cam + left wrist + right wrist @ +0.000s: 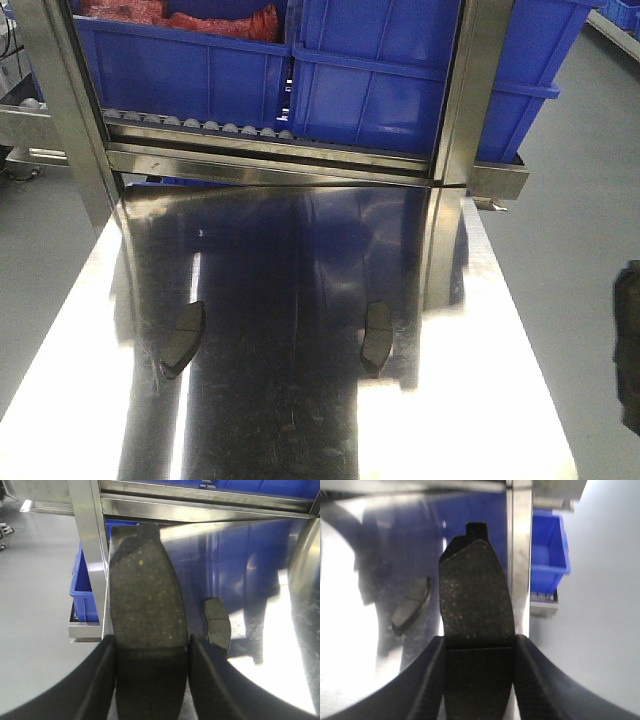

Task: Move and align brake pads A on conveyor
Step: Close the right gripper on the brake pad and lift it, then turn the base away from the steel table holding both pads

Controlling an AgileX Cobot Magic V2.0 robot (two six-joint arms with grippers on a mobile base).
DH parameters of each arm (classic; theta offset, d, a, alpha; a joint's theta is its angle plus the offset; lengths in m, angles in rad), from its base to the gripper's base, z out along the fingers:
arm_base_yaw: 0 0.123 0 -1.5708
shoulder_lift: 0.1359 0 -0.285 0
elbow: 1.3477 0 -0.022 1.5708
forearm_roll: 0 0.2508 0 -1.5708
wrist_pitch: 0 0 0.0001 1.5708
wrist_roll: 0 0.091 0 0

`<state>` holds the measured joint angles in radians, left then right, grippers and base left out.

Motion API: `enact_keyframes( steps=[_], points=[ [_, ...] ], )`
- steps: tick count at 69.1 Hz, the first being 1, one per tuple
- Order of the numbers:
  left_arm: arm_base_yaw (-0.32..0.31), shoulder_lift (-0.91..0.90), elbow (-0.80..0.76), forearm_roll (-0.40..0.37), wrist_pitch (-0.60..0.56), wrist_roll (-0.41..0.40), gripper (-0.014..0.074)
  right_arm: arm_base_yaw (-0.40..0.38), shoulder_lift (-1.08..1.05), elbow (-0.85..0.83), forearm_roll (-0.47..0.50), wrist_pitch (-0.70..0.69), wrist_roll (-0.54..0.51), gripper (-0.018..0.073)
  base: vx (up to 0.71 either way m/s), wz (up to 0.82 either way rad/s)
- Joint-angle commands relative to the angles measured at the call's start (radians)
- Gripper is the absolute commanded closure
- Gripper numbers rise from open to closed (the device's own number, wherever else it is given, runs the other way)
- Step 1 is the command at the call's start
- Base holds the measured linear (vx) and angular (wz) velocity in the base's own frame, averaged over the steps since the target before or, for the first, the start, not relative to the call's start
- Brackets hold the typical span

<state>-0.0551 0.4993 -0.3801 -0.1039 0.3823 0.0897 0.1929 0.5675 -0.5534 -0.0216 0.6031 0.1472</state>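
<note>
In the left wrist view, my left gripper (150, 647) is shut on a dark speckled brake pad (142, 585) that juts forward over the left edge of the steel table. A second pad (217, 624) lies on the steel to its right. My right gripper (479, 642) is likewise shut on a brake pad (475, 590), held over the table's right edge, and another pad (411, 605) lies to its left. The front view shows two pads on the steel, one left (183, 338) and one right (377, 335). The conveyor is in view beyond the table.
The shiny steel table (300, 430) runs away from me to a steel rack frame (280, 160) with rollers and blue bins (400, 80). Upright steel posts (60, 90) stand at the far corners. A dark shape (628, 345) shows at the right edge, over grey floor.
</note>
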Motion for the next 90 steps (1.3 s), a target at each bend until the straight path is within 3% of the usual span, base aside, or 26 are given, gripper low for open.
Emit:
enact_keyframes(
  steps=[1,15,65,90],
  points=[
    [-0.005,0.004,-0.030,-0.013,-0.099,-0.002,0.0603,-0.003,-0.074,-0.009,-0.005,-0.100,-0.021,0.0566,0.00,0.00],
    [-0.005,0.004,-0.030,-0.013,-0.099,-0.002,0.0603,-0.003,-0.156,0.022,-0.012,-0.126,-0.022,0.0566,0.00,0.00],
    [-0.005,0.004,-0.030,-0.012,-0.099,-0.002,0.0603,-0.003,-0.157,0.022,-0.012,-0.119,-0.022,0.0566,0.00,0.01],
    [-0.005,0.007,-0.030,-0.012,-0.099,-0.002,0.0603,-0.003,-0.157,0.022,-0.011,-0.117,-0.022,0.0566,-0.08,0.44]
  ],
)
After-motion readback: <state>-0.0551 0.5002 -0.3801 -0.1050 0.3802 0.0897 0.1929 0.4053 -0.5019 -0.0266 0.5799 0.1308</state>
